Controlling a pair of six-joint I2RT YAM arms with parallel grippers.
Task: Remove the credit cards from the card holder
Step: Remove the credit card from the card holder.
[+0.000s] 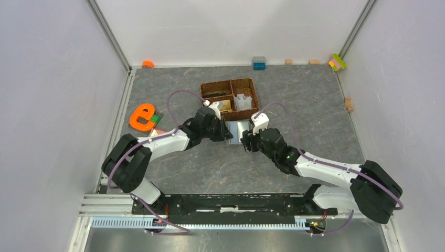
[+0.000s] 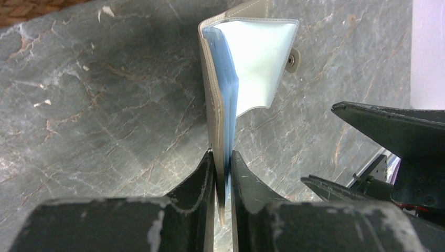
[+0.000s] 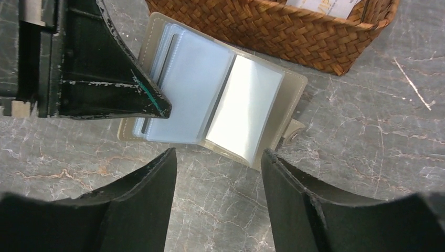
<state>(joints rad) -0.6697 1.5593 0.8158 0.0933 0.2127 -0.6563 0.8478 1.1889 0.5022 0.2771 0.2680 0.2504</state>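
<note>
Top external view: the card holder [image 1: 240,131] is held spread open above the grey marbled table [image 1: 315,105], just in front of the brown woven basket [image 1: 229,81] and between the two arms' tips. Its opened width runs left to right, from one gripper toward the other, and its fold line runs roughly from the near side toward the basket. The silvery inside faces are turned up. The left gripper [image 1: 226,135] meets the holder at its left edge, and the right gripper [image 1: 245,144] sits at the near right corner. From the left wrist, both jaws are clenched on that edge, pinching the olive cover and the light-blue sleeves together. The holder's long axis stretches straight away from the fingers, and one pale leaf stands up and leans to the right. A small snap tab [image 2: 292,60] sticks out on the right side, pointing away from the fold. From the right wrist, the holder sits slightly askew, close beside the basket wall, with its clear sleeves [image 3: 194,79] fanned on the left half and a bright leaf on the right. The tab pokes out at the lower right corner. One dark finger of the left gripper presses on the left half. The right gripper's jaws are spread wide just short of the holder's near edge, with nothing between them and apart from it. What the sleeves hold cannot be made out.
</note>
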